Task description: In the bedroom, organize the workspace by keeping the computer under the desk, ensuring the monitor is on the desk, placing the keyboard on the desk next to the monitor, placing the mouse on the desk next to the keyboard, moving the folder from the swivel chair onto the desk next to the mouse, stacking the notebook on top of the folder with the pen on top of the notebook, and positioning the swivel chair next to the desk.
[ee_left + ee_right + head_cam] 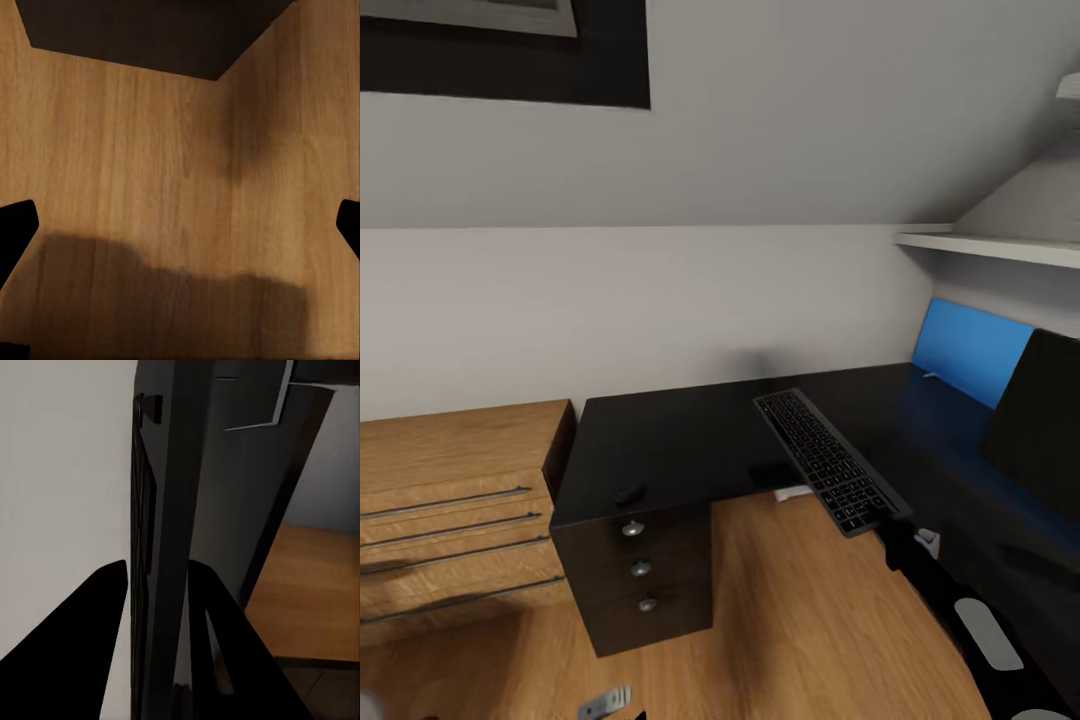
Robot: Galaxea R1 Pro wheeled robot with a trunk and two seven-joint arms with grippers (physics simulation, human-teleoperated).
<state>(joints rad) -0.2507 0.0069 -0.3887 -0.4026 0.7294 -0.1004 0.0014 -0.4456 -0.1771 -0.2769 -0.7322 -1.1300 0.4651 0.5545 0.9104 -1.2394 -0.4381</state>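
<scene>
- Right end effector (pixel 157 585) is clamped on the keyboard (pixel 828 462): in the right wrist view its two dark fingers sit on either side of the keyboard's thin edge, and the board runs straight out away from them.
- Seen from the head, the keyboard hangs tilted in the air over the inner corner of the tabletop (pixel 690 440), its near end at the right end effector and its far end reaching out over the black surface. It is not yet set down.
- Left end effector (pixel 180 225) has its fingers spread wide apart with nothing between them; below it lies bare wooden floor (pixel 150 150), with a dark corner of furniture beyond.
- Mouse (pixel 628 493) rests on the tabletop near its front edge above the drawer unit (pixel 640 570), well apart from the held keyboard, on the left arm's side.
- Blue board (pixel 970 350) leans up at the back on the right side, beyond the keyboard's far end, with a flat black panel (pixel 1040 410) just beside it; whether that panel is the monitor or the notebook I cannot tell.
- My judgement: the keyboard placement is under way; the mouse, folder, notebook, pen and chair steps remain.
</scene>
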